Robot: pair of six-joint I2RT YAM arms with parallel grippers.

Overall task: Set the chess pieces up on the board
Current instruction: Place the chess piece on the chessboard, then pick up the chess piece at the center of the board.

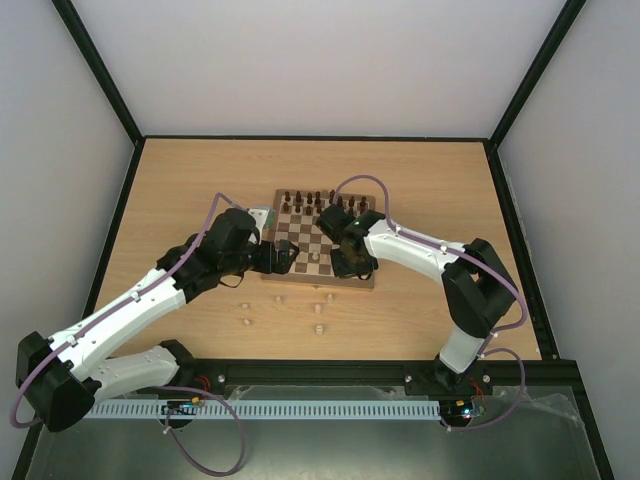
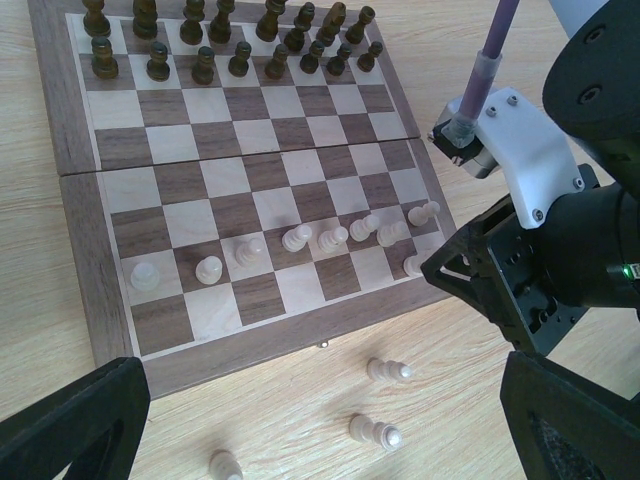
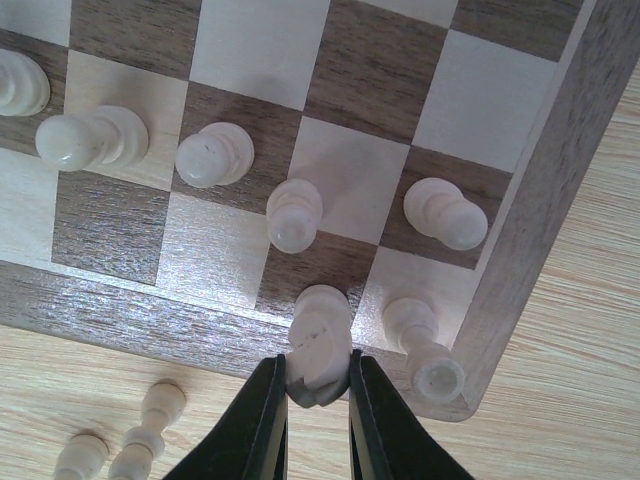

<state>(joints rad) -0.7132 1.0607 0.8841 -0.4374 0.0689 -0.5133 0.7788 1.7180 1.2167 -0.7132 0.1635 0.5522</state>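
Chess piece [image 3: 320, 330] in right tool [image 3: 318, 368], hidden from above.

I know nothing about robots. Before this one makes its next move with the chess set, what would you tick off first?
1. Grip: ok, the right claw is shut on a pale piece.
2. Position: ok, that piece is over the board's near row; whether it touches down, cannot tell.
3. Clearance: cannot tell, the corner piece stands very close to one finger.
4. Other arm: ok, the left claw is open, empty, apart from the right one.
5. Opposing side: ok, the dark pieces are lined up at the far edge.
6. Job finished: not ok, loose pale pieces lie on the table.
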